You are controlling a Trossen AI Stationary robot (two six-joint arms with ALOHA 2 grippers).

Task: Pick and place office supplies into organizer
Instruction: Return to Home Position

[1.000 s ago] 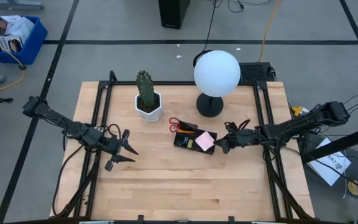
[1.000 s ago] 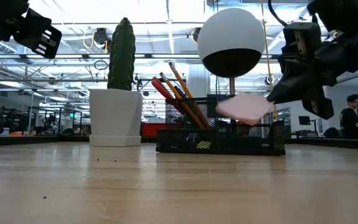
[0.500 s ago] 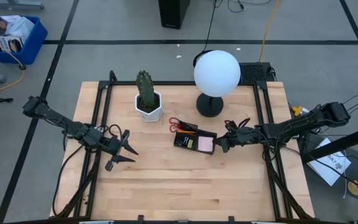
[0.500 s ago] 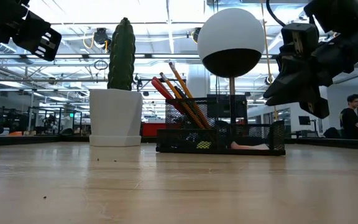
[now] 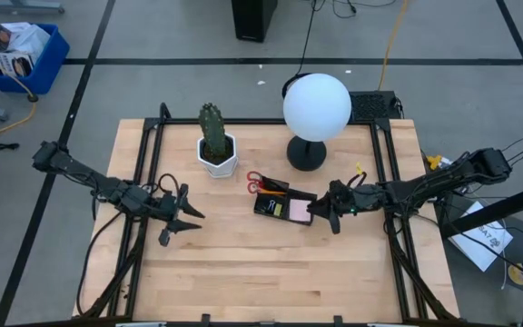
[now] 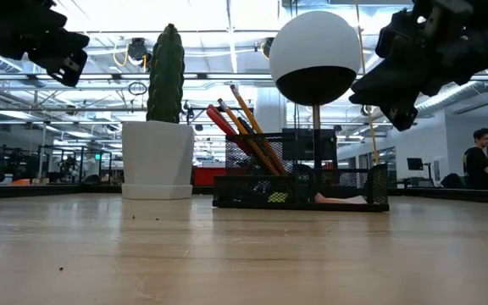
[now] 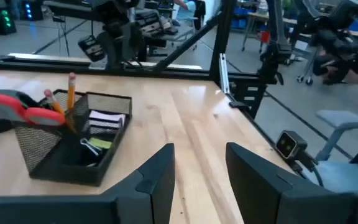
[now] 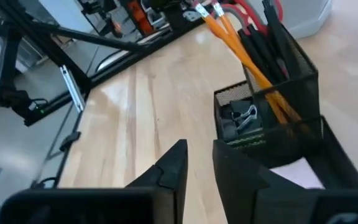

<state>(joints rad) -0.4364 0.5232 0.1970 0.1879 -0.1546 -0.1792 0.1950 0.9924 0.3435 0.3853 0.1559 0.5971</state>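
Observation:
The black mesh organizer (image 5: 275, 202) stands mid-table, in front of the lamp. Red-handled scissors (image 5: 257, 182), orange pencils (image 6: 248, 127) and black pens stand slanting in its tall cup. The pink sticky-note pad (image 5: 300, 211) lies flat in its low right compartment (image 6: 341, 200). A black clip (image 8: 241, 115) lies in another compartment. My right gripper (image 5: 325, 216) hovers open and empty just right of the organizer, above its rim (image 6: 396, 85). My left gripper (image 5: 189, 215) hangs open and empty over the table's left half, pointing toward the organizer (image 7: 73, 143).
A white hexagonal pot with a cactus (image 5: 216, 150) stands behind and left of the organizer. A black-based lamp with a white globe (image 5: 316, 107) stands right behind it. Bare wood lies along the near side. A person (image 6: 481, 165) sits in the room beyond.
My right gripper has let go of the pink pad, which has dropped from above the organizer's right end and lies flat in the low compartment. The gripper has then risen and turned about its wrist. My left gripper has turned slightly in place.

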